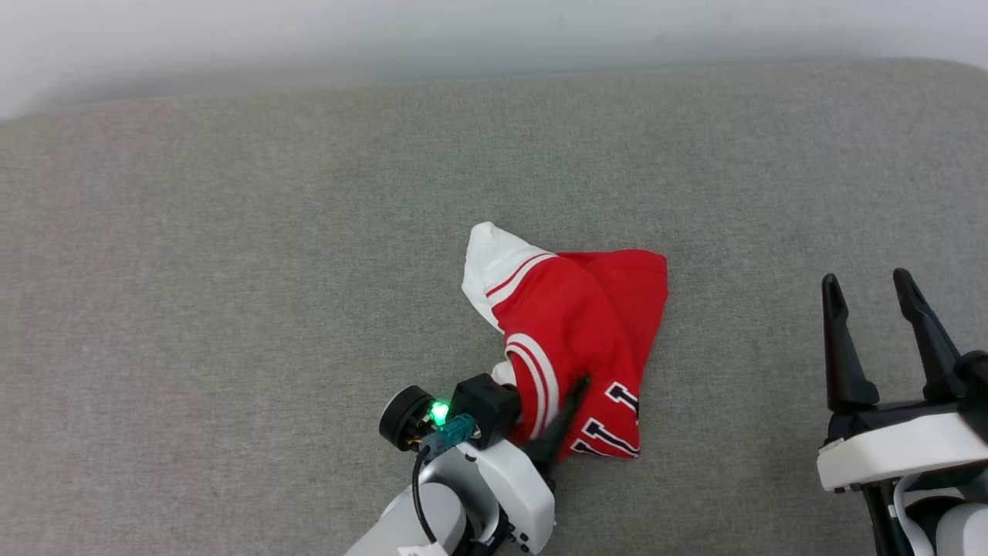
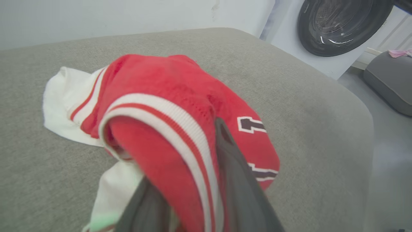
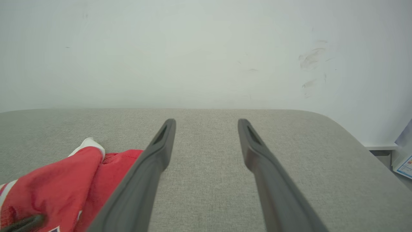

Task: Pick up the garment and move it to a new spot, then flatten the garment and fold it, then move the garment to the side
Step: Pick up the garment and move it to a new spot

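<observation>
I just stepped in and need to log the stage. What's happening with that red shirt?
The robot's left gripper has the garment pinched at its near end, with fabric bunched between its fingers. The red jersey sits in a crumpled heap on the grey padded surface rather than spread flat. The right gripper is open and holds nothing, off to the right and apart from the cloth. The garment is not yet flattened or folded.

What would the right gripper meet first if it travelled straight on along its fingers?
Probably nothing nearby: the right gripper, open, points over the bare grey cushion towards the pale wall, which seems first in line. The garment lies off to its left.
</observation>
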`<state>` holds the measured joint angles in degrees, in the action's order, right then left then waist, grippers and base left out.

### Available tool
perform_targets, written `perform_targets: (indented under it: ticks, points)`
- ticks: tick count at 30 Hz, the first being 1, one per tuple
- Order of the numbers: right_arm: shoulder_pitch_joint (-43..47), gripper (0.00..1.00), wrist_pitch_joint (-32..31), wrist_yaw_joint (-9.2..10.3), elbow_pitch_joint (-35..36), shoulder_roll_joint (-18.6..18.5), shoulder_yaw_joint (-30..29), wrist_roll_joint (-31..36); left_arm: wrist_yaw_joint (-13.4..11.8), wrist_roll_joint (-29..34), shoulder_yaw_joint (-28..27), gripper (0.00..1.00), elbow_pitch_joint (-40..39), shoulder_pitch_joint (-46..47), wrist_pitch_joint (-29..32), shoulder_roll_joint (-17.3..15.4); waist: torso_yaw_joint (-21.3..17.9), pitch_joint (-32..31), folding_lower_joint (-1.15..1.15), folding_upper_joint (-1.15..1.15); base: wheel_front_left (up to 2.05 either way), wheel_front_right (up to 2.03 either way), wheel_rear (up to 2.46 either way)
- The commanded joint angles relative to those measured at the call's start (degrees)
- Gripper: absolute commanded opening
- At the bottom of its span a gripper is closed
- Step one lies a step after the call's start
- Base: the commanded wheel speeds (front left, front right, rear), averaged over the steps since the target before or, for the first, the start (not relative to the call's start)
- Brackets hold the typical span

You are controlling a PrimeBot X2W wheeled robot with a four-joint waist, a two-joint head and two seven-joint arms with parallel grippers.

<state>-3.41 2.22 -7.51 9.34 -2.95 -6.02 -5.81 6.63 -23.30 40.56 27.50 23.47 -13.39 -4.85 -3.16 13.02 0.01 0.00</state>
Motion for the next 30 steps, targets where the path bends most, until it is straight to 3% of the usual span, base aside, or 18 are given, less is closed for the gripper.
perform_targets:
  ticks: [1,8,16,30]
  points:
    - [0.70,1.00,-0.23,0.03,-0.44,0.09,0.13,0.04,0.08,0.66,0.17,1.00,-0.59,-0.62,-1.00,0.42,0.79,-1.56,-0.01,0.00,0.00,0.00,0.00]
    - [2.17,1.00,-0.84,0.03,-1.62,0.09,0.57,-0.15,-1.75,0.85,-2.43,1.00,-3.97,-2.48,-1.85,0.77,2.29,-6.01,-0.01,0.00,0.00,0.00,0.00]
    - [4.28,1.00,-1.56,0.04,-2.69,0.09,0.99,-0.93,-5.13,1.04,-10.70,1.00,-10.14,-6.87,-1.80,-0.28,4.26,-9.97,-0.01,0.00,0.00,0.00,0.00]
    - [7.42,1.00,-2.79,0.04,-3.84,0.09,1.13,-2.43,-10.38,3.49,-24.56,1.00,-14.84,-15.90,-1.81,-6.82,5.31,-13.48,-0.01,0.00,0.00,0.00,0.00]
